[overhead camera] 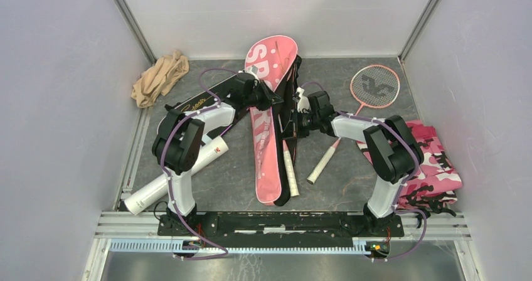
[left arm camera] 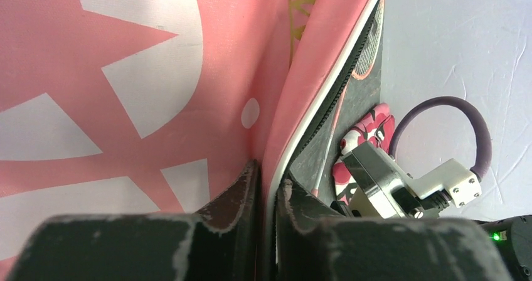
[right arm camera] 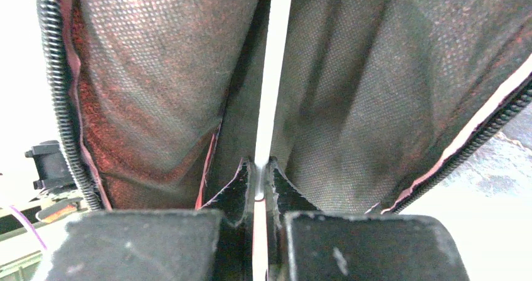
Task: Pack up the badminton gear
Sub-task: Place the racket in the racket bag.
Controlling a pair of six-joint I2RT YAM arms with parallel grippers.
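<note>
The pink bag (overhead camera: 266,143), lettered SPORT, lies lengthwise down the middle of the top view with its wide end toward the upper edge and its zip undone. One racket (overhead camera: 290,165) is partly inside it, the white handle sticking out toward the lower middle of the frame.

Judging the risks: the bag's mouth is held open only by one thin pinch on fabric. If that flap slips free, the mouth could fall shut over the racket inside. If the two tools pull apart too hard, the whole bag could drag across the counter (overhead camera: 351,180) and slide off that racket. Both tools are occupied, so neither is free to fetch more gear, and they work very near each other, so a bump is possible.

The left tool (overhead camera: 271,99) sits at the bag's upper left edge. Its wrist view shows the fingers narrow, with the pink flap's white-piped rim between them. The right tool (overhead camera: 295,121) sits just beside it, in the bag's open mouth. Its fingers are nearly together on the racket's thin white shaft, with dark mesh lining on both sides of it.

A second racket (overhead camera: 374,86) lies loose at the upper right, its handle pointing toward the bag. A long white tube (overhead camera: 172,177) lies at the lower left, and a black bag (overhead camera: 188,107) lies partly under the left arm. A beige cloth (overhead camera: 160,77) is bunched at the upper left, and a pink camouflage cloth (overhead camera: 436,162) sits at the right edge.
</note>
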